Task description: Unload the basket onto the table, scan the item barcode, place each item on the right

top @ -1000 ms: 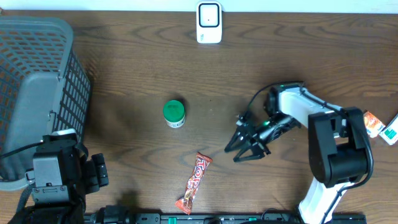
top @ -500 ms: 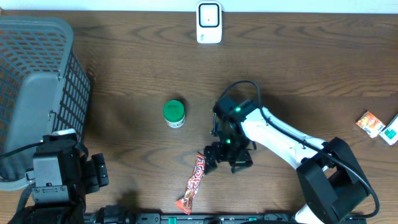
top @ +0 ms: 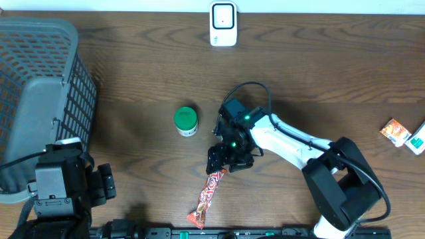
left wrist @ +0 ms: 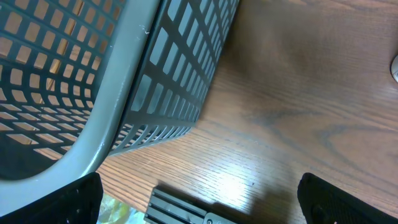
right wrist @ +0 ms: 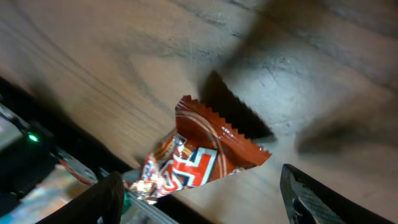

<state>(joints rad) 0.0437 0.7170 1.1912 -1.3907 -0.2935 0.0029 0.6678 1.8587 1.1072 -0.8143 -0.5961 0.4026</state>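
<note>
**While the candy bar lay flat, the right hand hung open over its end**

Seen from overhead, the candy bar (top: 207, 194) lay on the table (top: 133, 60) well apart from the scanner (top: 223, 24), toward the near edge and almost straight in front of it. The right hand (top: 226, 164) stood over the bar's end nearer the scanner, its jaws apart. A green-lidded jar (top: 186, 121) stood upright between scanner and bar, a little to the left. A grey basket (top: 40, 99) sat far to the scanner's left.

From the left wrist, the left hand (left wrist: 199, 183) was spread wide and held nothing. The basket's mesh wall rose close beside it over bare wood.

From the right wrist, the bar's crimped red wrapper end lay between the two spread fingers (right wrist: 311, 196), touching neither so far as could be told.
</note>
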